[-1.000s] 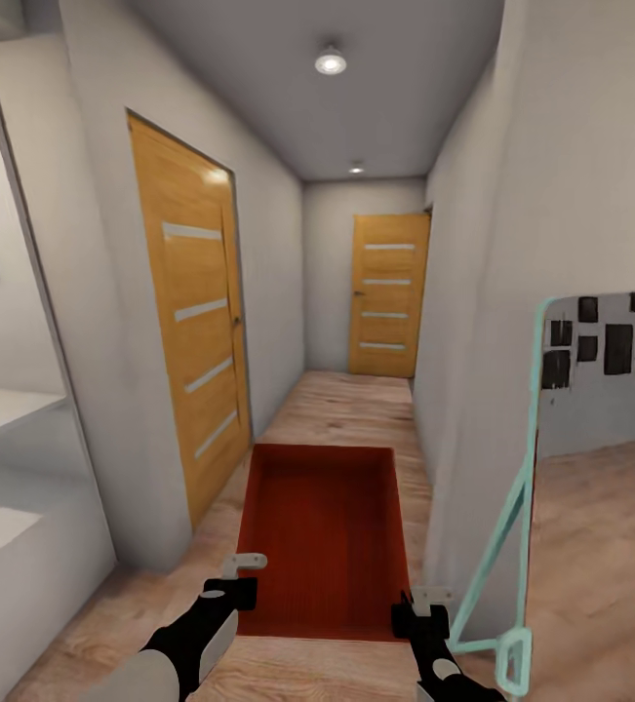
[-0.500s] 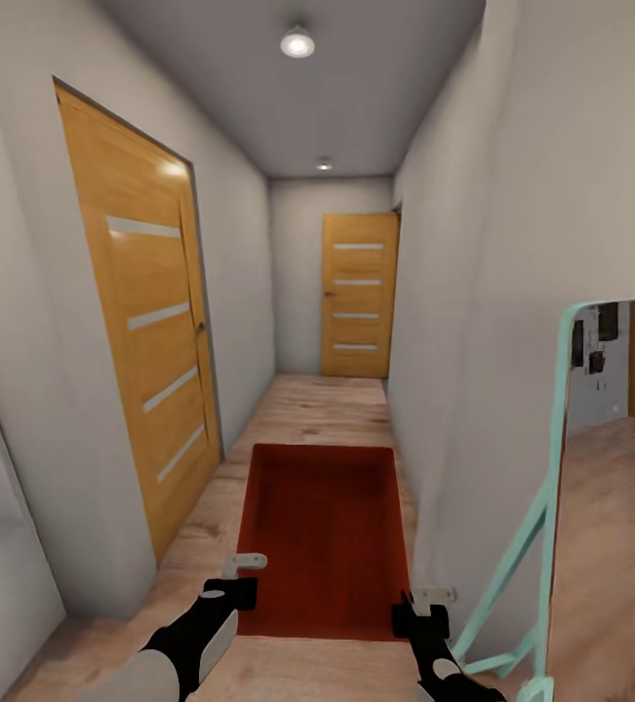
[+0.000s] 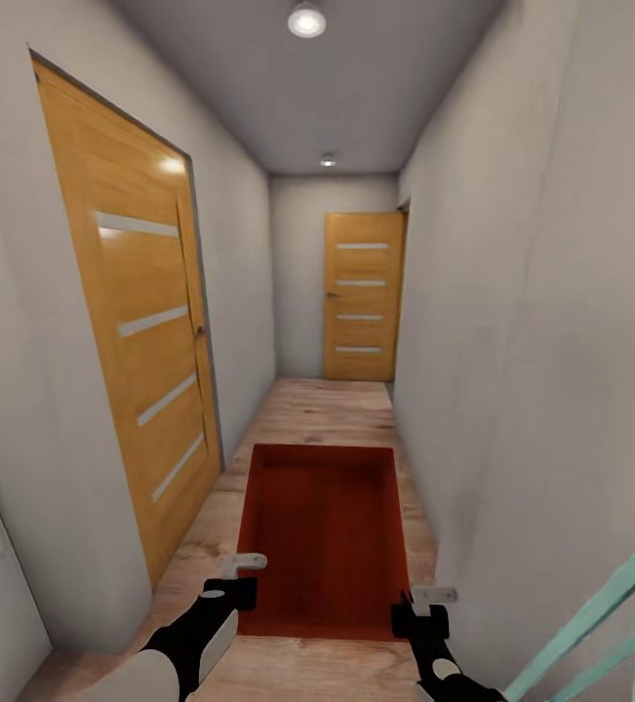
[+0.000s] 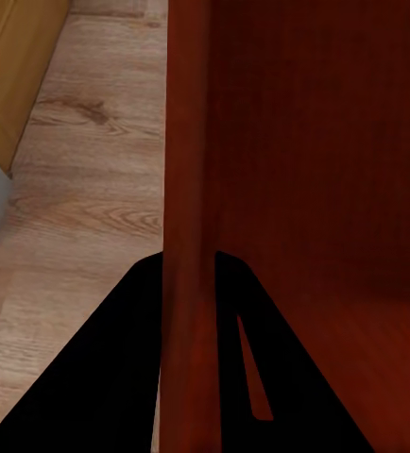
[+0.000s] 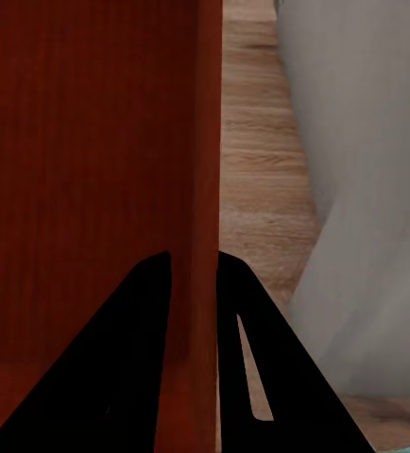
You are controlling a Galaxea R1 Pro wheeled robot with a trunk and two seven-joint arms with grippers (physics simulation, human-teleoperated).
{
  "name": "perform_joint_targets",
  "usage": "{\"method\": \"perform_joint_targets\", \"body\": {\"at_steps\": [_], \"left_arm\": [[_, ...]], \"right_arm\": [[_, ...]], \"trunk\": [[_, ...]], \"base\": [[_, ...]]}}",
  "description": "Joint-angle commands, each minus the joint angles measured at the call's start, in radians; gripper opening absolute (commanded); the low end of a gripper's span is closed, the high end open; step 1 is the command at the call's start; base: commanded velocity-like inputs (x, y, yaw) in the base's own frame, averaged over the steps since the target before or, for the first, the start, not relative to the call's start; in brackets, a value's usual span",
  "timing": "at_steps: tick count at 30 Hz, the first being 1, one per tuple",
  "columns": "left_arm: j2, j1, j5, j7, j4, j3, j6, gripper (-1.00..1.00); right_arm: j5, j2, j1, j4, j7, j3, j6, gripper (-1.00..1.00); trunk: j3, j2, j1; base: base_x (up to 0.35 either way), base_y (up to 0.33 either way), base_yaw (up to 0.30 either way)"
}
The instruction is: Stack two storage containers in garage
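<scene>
One orange-red bin (image 3: 319, 536) shows, rectangular and open-topped, with thin, finely ribbed walls and nothing visible inside. It sits level and lengthwise above the light wood plank floor (image 3: 327, 405) of a narrow hallway. The left tool (image 3: 242, 575) pinches its near left wall (image 4: 188, 236); the right tool (image 3: 422, 606) pinches its near right wall (image 5: 203, 236).

Light wood plank floor (image 3: 327, 409) runs down a narrow hallway to a closed wooden door (image 3: 361, 297). Orange-red storage container (image 3: 322, 531) is above the planks, left and right walls clamped, one by each gripper; floor contact unclear.
</scene>
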Motion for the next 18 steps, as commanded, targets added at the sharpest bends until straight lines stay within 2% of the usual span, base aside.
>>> {"method": "perform_joint_targets", "body": {"at_steps": [1,18], "left_arm": [[0.001,0.000,0.007,0.011,0.000,-0.002,0.006,-1.00],[0.001,0.000,0.007,0.011,-0.002,-0.002,0.006,-1.00]], "right_arm": [[0.017,0.001,-0.001,-0.002,0.002,-0.011,-0.037,-1.00],[0.019,0.001,-0.001,-0.003,-0.001,-0.011,-0.037,-1.00]], "trunk": [[-0.002,-0.001,0.001],[-0.002,-0.001,0.001]], "base": [[0.322,0.129,0.000],[0.322,0.129,-0.021]]}}
